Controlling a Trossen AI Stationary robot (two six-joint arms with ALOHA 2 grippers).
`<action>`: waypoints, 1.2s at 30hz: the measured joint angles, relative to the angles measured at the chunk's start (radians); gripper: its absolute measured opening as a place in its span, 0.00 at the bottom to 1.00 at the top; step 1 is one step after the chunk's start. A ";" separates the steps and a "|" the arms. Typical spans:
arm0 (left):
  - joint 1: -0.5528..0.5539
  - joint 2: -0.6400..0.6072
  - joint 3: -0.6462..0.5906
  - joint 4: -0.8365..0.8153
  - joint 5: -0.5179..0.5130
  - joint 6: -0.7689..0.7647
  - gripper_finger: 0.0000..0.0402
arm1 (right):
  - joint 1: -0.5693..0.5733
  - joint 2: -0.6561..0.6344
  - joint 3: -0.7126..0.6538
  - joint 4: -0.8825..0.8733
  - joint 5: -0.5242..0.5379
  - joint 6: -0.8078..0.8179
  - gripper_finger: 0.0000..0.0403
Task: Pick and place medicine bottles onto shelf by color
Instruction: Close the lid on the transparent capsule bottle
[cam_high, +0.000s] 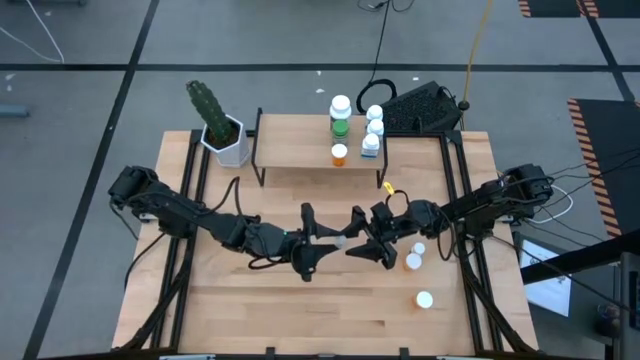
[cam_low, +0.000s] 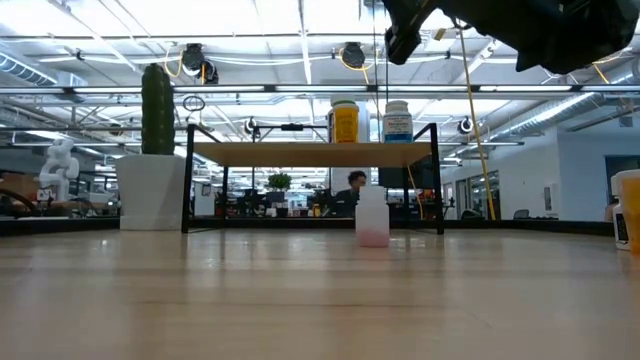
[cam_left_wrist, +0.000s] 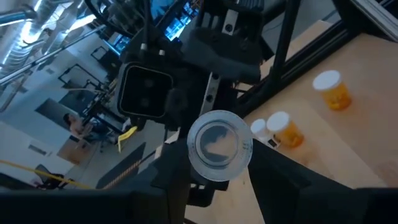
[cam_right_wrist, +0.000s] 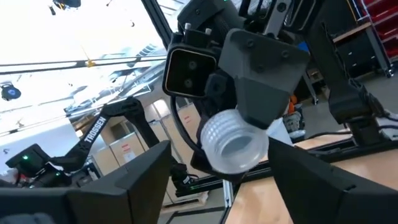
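Medicine bottle in question: a small round pill bottle of pale translucent plastic with a white ribbed cap (cam_right_wrist: 233, 144), held up in the air over the middle of the wooden table, between the two grippers. The left gripper (cam_high: 335, 243) and the right gripper (cam_high: 352, 241) meet nose to nose there. In the right wrist view the cap end faces the camera with the left arm's fingers closed behind it; in the left wrist view the round bottom (cam_left_wrist: 219, 145) faces the camera. The left gripper appears clamped on the bottle's body. Whether the right gripper's fingers are also pressing on it cannot be told.

Such a bottle is judged light, stiff and smooth, so it may slip or twist in a loose pinch. The straight body below the cap looks the safest place to hold; the ribbed cap gives better friction.

Outward on the table, two orange bottles with white caps (cam_high: 413, 261) and a smaller white one stand near the right arm, and a pinkish one (cam_low: 372, 216) stands before the low light-wood shelf on black legs (cam_high: 300, 145). That shelf already carries a large green bottle (cam_high: 340, 116), an orange one (cam_high: 339, 155) and a row of blue-white ones (cam_high: 372, 128).
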 joint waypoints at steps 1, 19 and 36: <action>0.003 0.000 0.000 0.000 0.001 0.001 0.37 | 0.000 0.000 0.008 -0.005 0.000 -0.011 0.63; 0.019 0.000 0.000 -0.062 -0.019 -0.224 0.49 | -0.030 -0.051 0.038 -0.227 0.001 -0.141 0.31; 0.096 0.020 0.001 -0.400 -0.001 -0.943 0.75 | -0.024 -0.230 0.281 -1.399 0.366 -0.572 0.31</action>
